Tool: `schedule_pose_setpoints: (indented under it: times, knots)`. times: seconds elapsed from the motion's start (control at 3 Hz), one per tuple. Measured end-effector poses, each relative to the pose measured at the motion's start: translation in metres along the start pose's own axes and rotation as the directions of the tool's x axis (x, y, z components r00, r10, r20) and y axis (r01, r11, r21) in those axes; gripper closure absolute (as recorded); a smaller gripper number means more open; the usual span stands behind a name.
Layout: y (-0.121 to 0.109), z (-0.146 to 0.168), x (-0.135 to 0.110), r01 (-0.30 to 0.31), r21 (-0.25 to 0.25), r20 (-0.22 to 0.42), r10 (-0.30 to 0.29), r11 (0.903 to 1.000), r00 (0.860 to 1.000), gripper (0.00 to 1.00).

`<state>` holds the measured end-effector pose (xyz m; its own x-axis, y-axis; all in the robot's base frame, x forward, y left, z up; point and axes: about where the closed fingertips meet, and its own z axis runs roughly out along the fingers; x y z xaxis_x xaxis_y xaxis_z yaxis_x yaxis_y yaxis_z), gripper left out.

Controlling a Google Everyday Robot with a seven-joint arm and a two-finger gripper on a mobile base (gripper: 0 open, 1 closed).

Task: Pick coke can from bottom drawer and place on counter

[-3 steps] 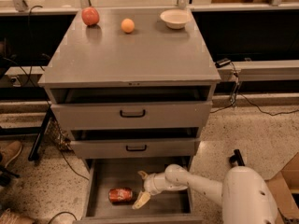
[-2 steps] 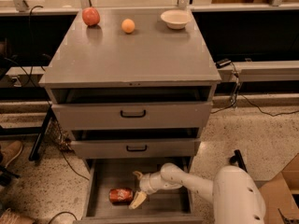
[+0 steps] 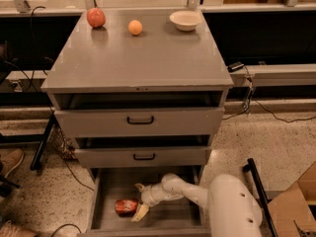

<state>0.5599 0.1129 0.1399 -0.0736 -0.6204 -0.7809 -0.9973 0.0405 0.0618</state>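
While the small red cylindrical coke can [image 3: 126, 207] lies sideways in the grey bottom drawer [image 3: 106, 189], the pale two-finger gripper [image 3: 140, 200] hangs beside one end, spread wide and empty, apparently poised to grasp.

My gripper [image 3: 138, 200], spread wide in the bottom drawer [image 3: 111, 186], hides the right end of the coke can [image 3: 124, 206]. The can's lettering is too blurred to read
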Motion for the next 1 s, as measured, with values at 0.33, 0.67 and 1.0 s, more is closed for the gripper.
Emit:
schedule_pose_setpoints:
  times: [0.33,0.67,1.0]
  knots:
    - [-0.0009,0.0155,0.0085,-0.003,0.000,-0.017,0.003,1.0000,1.000,0.00]
    - [-0.0005,0.0227,0.0117,-0.001,0.001,-0.020,0.001,1.0000,1.000,0.19]
    - [0.0010,0.0215,0.0094,0.005,0.002,-0.004,-0.005,1.0000,1.000,0.43]
